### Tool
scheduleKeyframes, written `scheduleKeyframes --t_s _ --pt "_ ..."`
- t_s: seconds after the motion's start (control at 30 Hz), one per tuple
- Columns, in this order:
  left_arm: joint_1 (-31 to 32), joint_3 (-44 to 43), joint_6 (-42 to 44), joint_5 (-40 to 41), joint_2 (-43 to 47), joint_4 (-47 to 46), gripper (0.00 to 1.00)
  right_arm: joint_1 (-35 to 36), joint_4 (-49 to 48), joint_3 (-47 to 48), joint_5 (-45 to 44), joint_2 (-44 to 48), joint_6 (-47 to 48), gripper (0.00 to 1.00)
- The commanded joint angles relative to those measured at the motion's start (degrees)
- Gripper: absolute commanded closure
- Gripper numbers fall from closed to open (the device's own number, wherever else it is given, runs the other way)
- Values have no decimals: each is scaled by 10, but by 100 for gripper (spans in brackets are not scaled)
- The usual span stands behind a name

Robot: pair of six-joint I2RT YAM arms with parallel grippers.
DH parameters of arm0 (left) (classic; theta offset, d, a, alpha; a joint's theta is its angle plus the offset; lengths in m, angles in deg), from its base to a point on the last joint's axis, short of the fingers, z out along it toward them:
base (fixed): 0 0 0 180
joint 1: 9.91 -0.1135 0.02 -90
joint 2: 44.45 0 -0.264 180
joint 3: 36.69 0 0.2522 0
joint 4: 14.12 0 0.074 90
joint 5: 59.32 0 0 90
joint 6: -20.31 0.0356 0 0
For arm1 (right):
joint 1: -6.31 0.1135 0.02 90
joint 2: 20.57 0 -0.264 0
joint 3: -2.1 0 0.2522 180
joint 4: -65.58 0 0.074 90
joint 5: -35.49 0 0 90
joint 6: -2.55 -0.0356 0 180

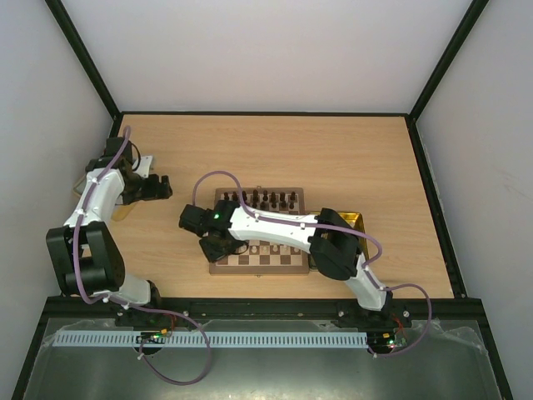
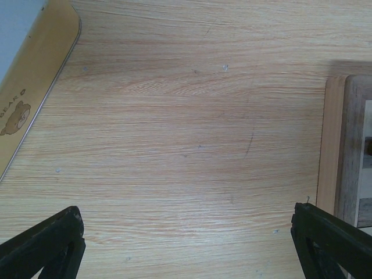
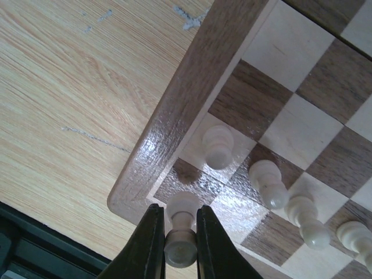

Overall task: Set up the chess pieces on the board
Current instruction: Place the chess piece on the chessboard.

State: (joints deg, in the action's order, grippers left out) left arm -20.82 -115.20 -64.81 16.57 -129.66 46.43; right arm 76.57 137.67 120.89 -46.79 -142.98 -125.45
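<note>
Chess pieces [image 1: 266, 200] stand in rows on the board [image 1: 258, 269], in the middle of the bench [image 1: 350, 150]. Right fingers [image 3: 200, 235] are closed on one pale piece [image 3: 180, 245] at the board's 7 o'clock corner. Left fingers [image 1: 164, 185], wide open and holding nothing, hang over the bench at 9 o'clock from the board

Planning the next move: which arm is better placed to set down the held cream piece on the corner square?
Right: the right pincer grips the cream piece at the board corner; the left pincer hangs open over the table.

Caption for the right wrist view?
Right claw shut on a pale cream chess piece at a corner of the checkered wooden board.
</note>
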Motion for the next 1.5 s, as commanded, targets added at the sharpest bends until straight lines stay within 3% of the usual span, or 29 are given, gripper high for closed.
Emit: scheduleKeyframes --t_s 0.0,0.4,0.7,1.47 --pt "-4 8 -3 -9 16 1 3 -4 -16 -2 2 -20 -5 94" --pt "-7 8 -3 -11 14 0 2 -12 -12 -9 3 -28 -3 93" --pt "-6 8 -2 -14 7 0 2 -16 -15 -12 13 -26 1 81" --pt "-8 10 -3 -14 9 -2 2 -16 -3 -15 40 -18 14 80"
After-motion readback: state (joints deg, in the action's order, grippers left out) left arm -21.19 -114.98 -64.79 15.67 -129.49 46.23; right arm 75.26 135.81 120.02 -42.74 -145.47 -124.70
